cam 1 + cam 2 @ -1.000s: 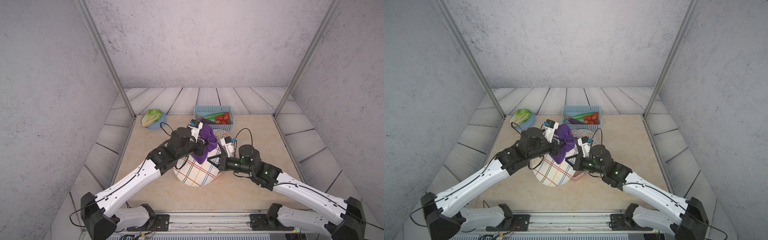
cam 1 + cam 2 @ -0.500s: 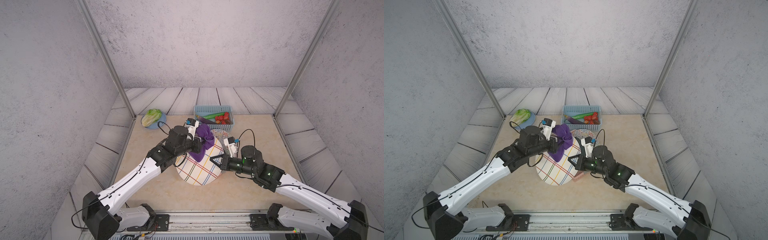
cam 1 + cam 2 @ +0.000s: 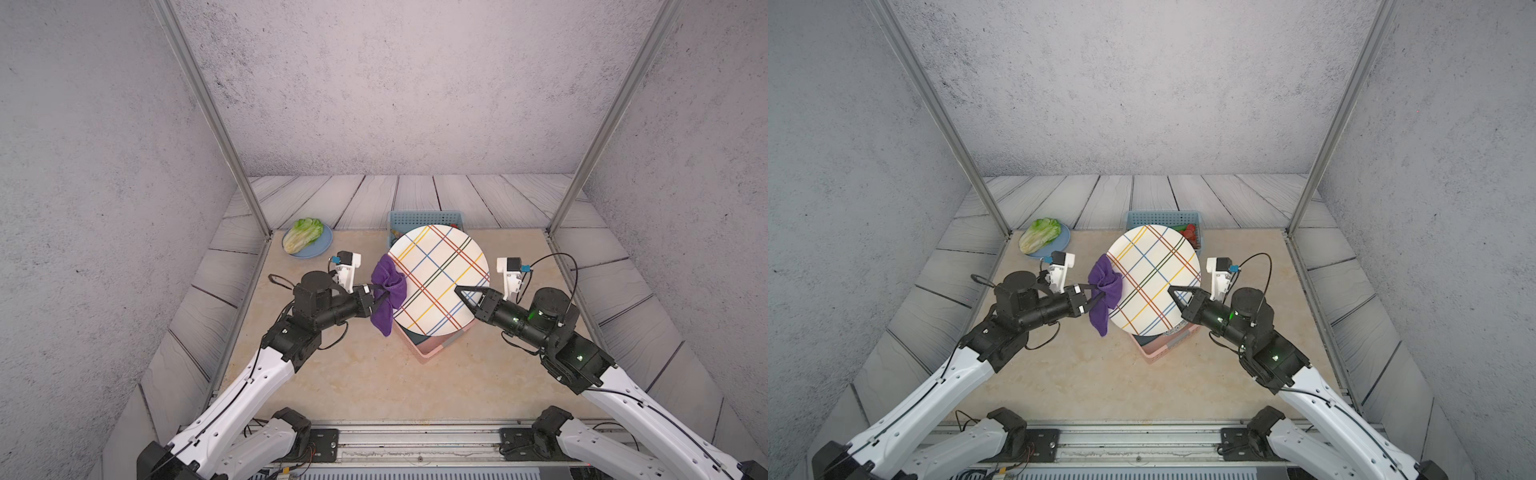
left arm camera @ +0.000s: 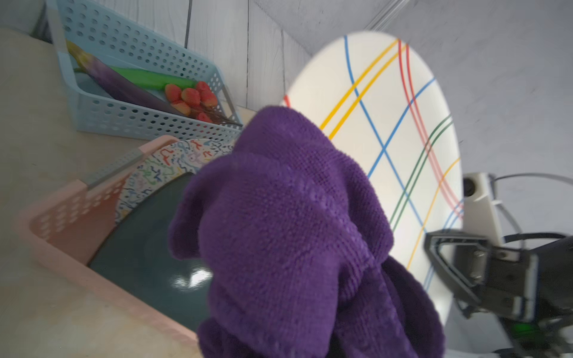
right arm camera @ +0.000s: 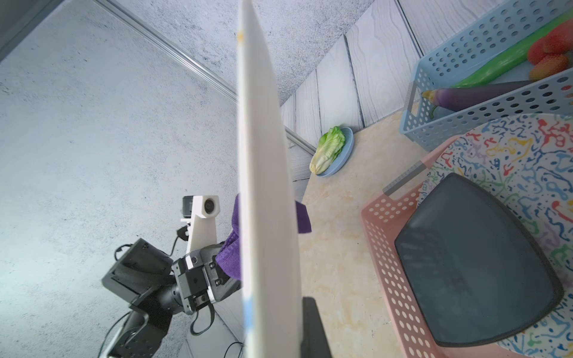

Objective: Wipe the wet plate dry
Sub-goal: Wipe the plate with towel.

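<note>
The wet plate [image 3: 440,278] [image 3: 1154,278] is white with coloured crossing lines. It is held up in the air above the baskets, its face tilted up toward the top cameras. My right gripper [image 3: 459,291] [image 3: 1171,289] is shut on its right rim, and one finger [image 5: 313,328] shows beside the edge-on plate [image 5: 266,186]. My left gripper [image 3: 383,293] [image 3: 1097,293] is shut on a bunched purple cloth [image 3: 386,291] [image 3: 1104,297] at the plate's left rim. In the left wrist view the cloth [image 4: 279,232] hides my own jaws and covers part of the plate [image 4: 387,124].
Below the plate stands a pink basket [image 3: 432,353] [image 5: 387,279] with a dark plate [image 5: 474,263] and a speckled plate [image 5: 527,148]. A blue basket [image 3: 424,217] [image 4: 139,121] of vegetables stands behind. Lettuce on a blue dish [image 3: 306,237] sits at the back left.
The plate has risen and moved back and right, its face turning up toward the top cameras. The arms have spread apart, and the cloth has slid from over the plate to its left rim.
</note>
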{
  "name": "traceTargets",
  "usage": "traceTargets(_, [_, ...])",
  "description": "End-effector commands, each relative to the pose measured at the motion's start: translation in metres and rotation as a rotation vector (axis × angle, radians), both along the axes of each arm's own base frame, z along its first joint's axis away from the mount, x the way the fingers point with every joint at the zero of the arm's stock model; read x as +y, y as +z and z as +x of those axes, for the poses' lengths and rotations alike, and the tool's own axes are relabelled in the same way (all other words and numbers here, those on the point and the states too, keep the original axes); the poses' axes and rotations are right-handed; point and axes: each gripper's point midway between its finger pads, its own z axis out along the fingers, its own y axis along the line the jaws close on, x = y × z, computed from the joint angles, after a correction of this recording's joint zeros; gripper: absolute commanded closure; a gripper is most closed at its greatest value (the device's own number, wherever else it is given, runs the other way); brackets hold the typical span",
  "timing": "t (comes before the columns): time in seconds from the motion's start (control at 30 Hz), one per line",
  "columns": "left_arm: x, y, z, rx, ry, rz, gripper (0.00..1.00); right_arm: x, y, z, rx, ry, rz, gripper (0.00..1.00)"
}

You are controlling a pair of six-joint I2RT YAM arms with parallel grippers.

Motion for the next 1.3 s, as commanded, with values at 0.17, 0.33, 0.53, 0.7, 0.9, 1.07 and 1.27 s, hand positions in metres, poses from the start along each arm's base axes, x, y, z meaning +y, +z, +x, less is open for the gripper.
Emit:
traceTargets(0.17, [0.027,0.115,0.01,0.077,-0.087,-0.595,1.0,-0.043,0.143,-0.055,-0.363,0.022,0.405,1.0])
traceTargets(0.33, [0.03,0.189,-0.002,0.016,-0.214,-0.855,1.0,-0.015,0.144,-0.049,-0.324,0.15,0.437,1.0])
traceTargets(0.53, [0.004,0.23,-0.023,0.03,-0.351,-0.996,1.0,0.025,0.143,-0.046,-0.263,0.347,0.432,1.0])
traceTargets(0.7, [-0.017,0.241,-0.05,0.01,-0.426,-1.03,1.0,0.037,0.141,-0.034,-0.235,0.376,0.504,1.0])
traceTargets(0.9, [-0.048,0.236,-0.091,-0.008,-0.499,-1.013,1.0,0.023,0.183,0.004,-0.287,0.235,0.589,1.0])
traceTargets(1.07, [-0.009,0.267,-0.072,-0.079,-0.429,-1.097,1.0,-0.001,0.189,0.021,-0.29,0.151,0.592,1.0])
traceTargets(1.27, [-0.022,0.299,-0.064,-0.1,-0.49,-1.112,1.0,0.029,0.171,-0.013,-0.3,0.308,0.557,1.0])
